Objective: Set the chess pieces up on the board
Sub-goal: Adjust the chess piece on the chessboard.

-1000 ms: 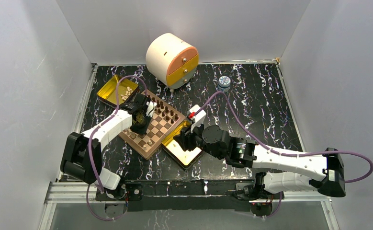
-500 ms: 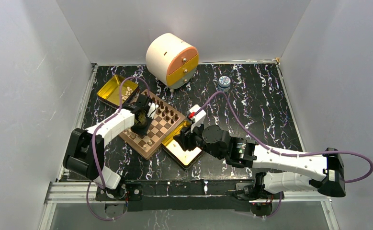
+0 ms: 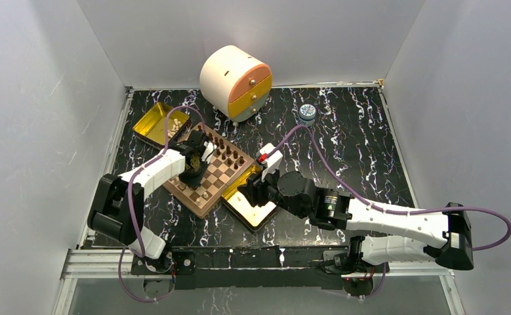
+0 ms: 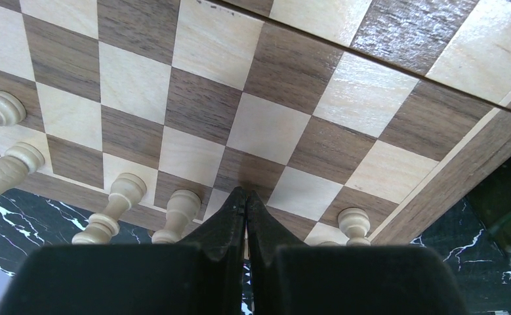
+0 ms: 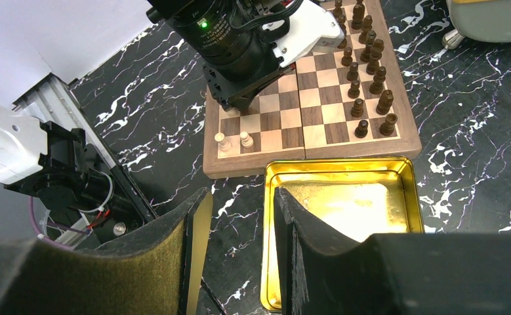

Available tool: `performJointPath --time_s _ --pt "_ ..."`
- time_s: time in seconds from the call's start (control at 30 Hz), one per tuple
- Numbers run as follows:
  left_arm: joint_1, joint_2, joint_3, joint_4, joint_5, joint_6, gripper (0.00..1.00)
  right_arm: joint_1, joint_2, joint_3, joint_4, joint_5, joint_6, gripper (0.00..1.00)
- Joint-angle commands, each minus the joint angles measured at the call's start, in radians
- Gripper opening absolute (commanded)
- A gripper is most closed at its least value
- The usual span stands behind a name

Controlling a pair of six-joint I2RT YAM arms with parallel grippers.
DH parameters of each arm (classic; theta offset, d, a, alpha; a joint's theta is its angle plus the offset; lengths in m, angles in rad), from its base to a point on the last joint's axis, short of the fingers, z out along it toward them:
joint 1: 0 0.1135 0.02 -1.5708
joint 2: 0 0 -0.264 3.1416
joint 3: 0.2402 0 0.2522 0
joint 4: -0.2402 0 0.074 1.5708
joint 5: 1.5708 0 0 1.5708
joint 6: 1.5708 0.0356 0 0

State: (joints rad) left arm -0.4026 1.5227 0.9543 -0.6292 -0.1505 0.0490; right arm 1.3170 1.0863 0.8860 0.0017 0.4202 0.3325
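The board (image 3: 221, 176) lies left of centre, with dark pieces (image 3: 230, 152) in two rows along its far side. In the left wrist view the board (image 4: 265, 125) fills the frame, with several light pieces (image 4: 122, 191) standing along its near edge. My left gripper (image 4: 246, 195) is shut with nothing visible between its fingers, low over the board's near rows (image 3: 199, 152). My right gripper (image 5: 239, 193) is open and empty above the far part of a gold tin (image 5: 344, 203). The right wrist view shows two light pieces (image 5: 234, 140) and the dark rows (image 5: 364, 65).
A second gold tin (image 3: 153, 122) at the back left holds several light pieces (image 3: 172, 128). A round cream and orange drawer cabinet (image 3: 235, 82) stands at the back. A small jar (image 3: 307, 113) sits to its right. The empty gold tin (image 3: 254, 216) touches the board's right side.
My left arm has shifted slightly toward the far right over the board, gripper still shut. The right arm has not moved.
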Motion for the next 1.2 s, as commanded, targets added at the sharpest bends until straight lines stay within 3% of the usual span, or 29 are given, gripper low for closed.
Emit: performJointPath --time_s 0.0,1.17 --pt "-0.005 0.011 -0.007 -0.023 -0.021 0.009 0.00 0.003 -0.029 0.041 0.061 0.021 -0.021 0.48" --pt "-0.007 0.032 0.052 -0.041 -0.028 -0.001 0.00 0.003 -0.035 0.038 0.072 0.025 -0.030 0.49"
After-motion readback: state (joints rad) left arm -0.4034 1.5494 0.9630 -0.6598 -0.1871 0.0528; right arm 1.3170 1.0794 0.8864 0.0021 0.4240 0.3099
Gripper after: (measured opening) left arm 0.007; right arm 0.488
